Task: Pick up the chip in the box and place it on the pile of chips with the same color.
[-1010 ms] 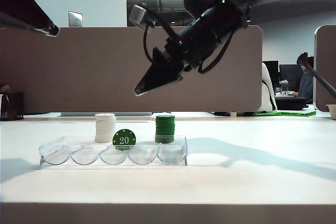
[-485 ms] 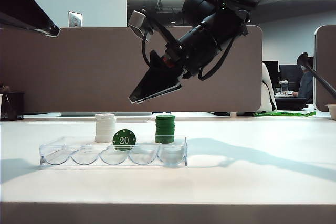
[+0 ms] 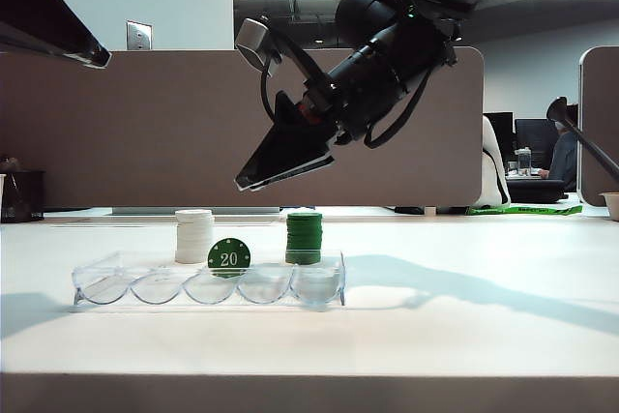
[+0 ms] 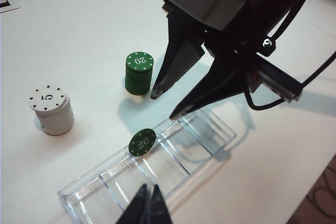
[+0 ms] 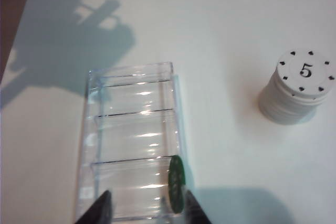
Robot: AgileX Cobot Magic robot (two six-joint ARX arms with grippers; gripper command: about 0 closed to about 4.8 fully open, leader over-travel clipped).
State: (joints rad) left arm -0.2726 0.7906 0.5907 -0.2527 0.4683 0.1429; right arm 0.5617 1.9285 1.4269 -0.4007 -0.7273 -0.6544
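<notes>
Nothing of the task is done: the chip (image 3: pixel 228 257) stands on edge in the middle slot of the box (image 3: pixel 106 286), against its far wall, untouched. Picking it up and carrying it to the pile of chips (image 3: pixel 303 237) are both left.

Largest first, the tabletop (image 3: pixel 484 326) carries everything. Two arms are in view. The right gripper (image 4: pixel 167 104) hangs well above the box, slanting down toward the chip, fingers parted and empty. The left gripper (image 4: pixel 148 209) sits high over the tabletop's left edge, far from the work; its tips look pressed together and hold nothing.

There is one box of five slots near the front edge, toward the left. Just behind it stand two stacks, the green pile and one white stack (image 3: pixel 193 235), well apart from each other. Smallest is the single chip marked 20.
</notes>
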